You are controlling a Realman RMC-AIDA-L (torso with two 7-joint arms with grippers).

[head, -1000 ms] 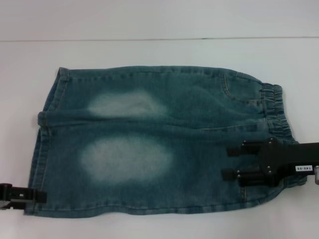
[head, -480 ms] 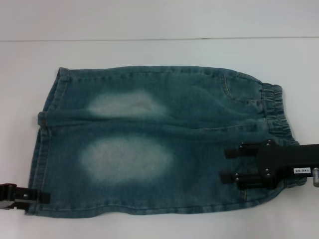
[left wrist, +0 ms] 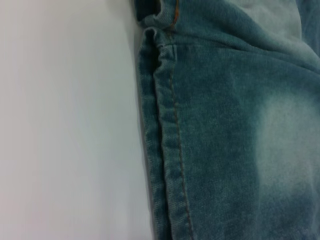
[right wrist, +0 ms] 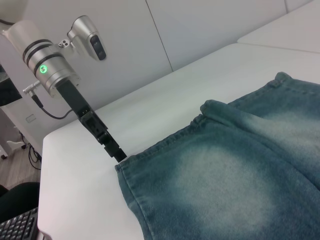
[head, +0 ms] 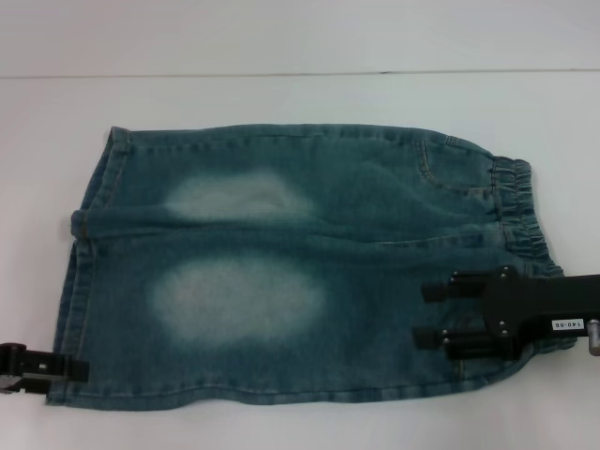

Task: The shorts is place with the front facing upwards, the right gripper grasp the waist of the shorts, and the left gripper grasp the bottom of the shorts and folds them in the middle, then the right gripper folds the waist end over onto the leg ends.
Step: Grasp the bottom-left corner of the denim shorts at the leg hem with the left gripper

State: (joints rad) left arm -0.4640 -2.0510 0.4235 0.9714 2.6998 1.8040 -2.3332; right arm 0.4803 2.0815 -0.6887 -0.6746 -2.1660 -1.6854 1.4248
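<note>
Denim shorts point(head: 291, 272) lying flat on table point(head: 281, 103). Right gripper point(head: 441, 314) hovering spread beside waistband point(head: 520, 211); left gripper point(head: 82, 368) touching hem corner, closure unclear. Risk: pinching only the top layer.

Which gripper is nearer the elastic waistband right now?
Right. The right gripper hangs over the shorts beside the waistband, fingers apart. The left gripper is at the hem corner on the opposite end, far from the waistband.

Head view overhead; wrist views low, sharing the shorts point(head: 281, 272).
</note>
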